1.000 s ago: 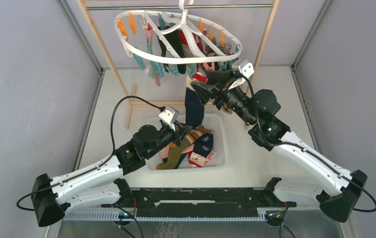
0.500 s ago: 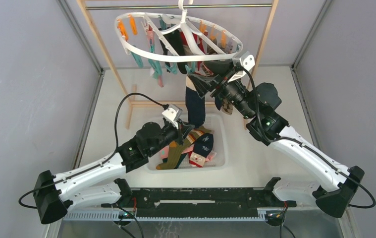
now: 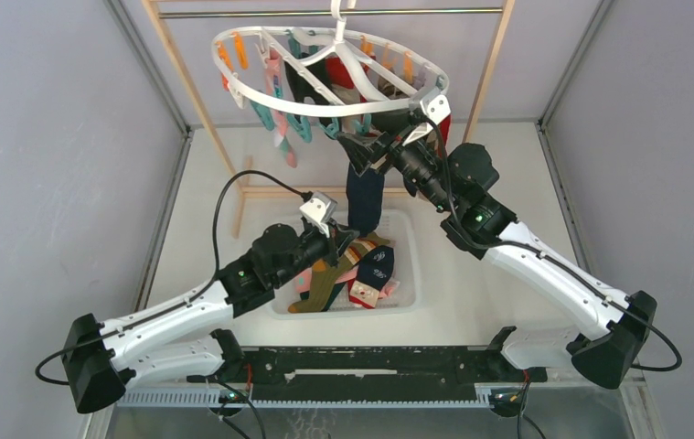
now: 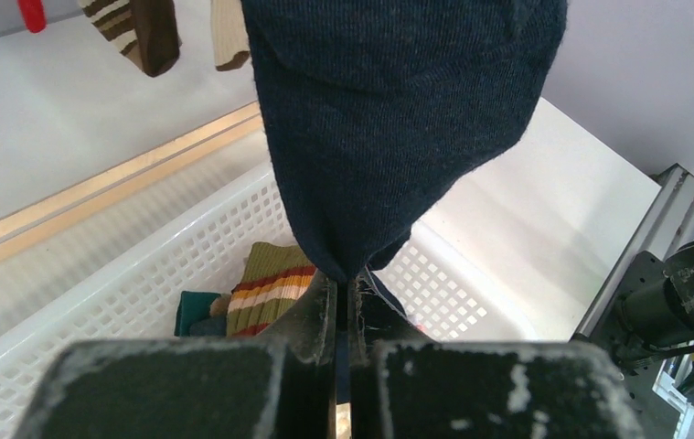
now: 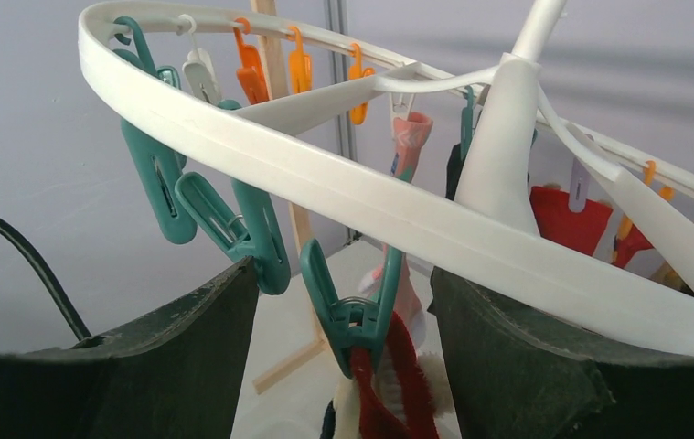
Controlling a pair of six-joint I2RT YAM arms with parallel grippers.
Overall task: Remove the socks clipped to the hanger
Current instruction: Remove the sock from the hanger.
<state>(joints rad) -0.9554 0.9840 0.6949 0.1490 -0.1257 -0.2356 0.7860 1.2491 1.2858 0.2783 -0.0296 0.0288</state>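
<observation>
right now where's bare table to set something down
Bare table between the basket and right wall, also between it and the left wall. Crowded: socks piled in the basket, navy sock and more hanging under the hanger.

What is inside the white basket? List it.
A loose pile of socks: olive, navy, pink and striped ones. The left gripper and the hanging navy sock cover the basket's far-left part.

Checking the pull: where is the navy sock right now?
In the top view, the navy sock hangs at centre below the hanger's near rim, over the basket, its lower end pinched by the left gripper.
</observation>
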